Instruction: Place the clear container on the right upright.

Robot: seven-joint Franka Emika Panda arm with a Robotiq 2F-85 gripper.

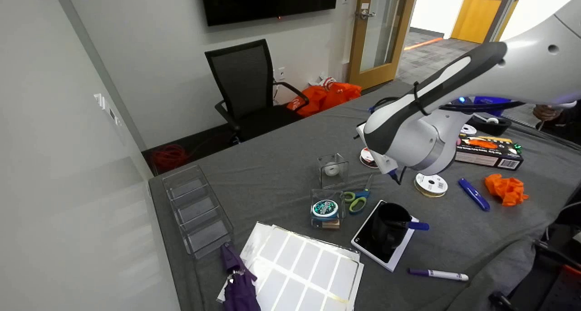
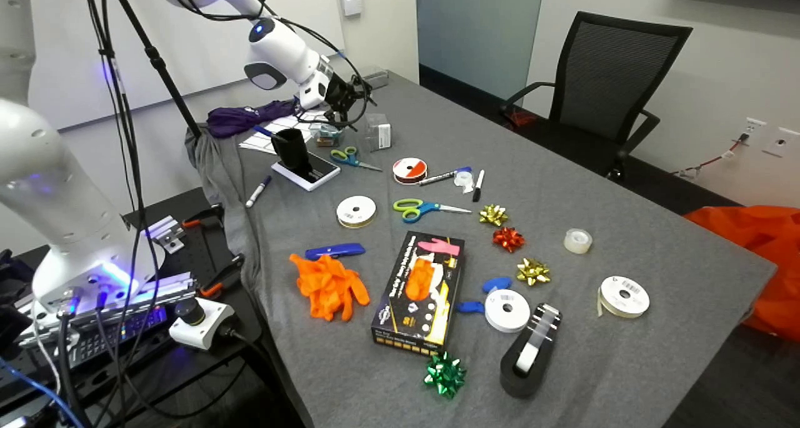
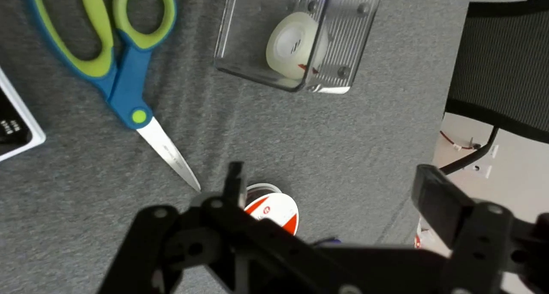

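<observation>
Hovering spread claw (image 3: 332, 178), clear container (image 3: 349, 32), open cloth (image 3: 405, 88) to edge (image 3: 452, 62)

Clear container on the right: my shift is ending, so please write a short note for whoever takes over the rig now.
Tool: open, gripping nothing, above the table.
Clear container: I take it to be the one with a tape roll inside; it appears to lie on its side, ribbed base towards the chair.
Done: nothing visible; it is not gripped and looks not yet upright.
Left: probably grip it, turn it base-down, release. Mind the scissors near it.
</observation>
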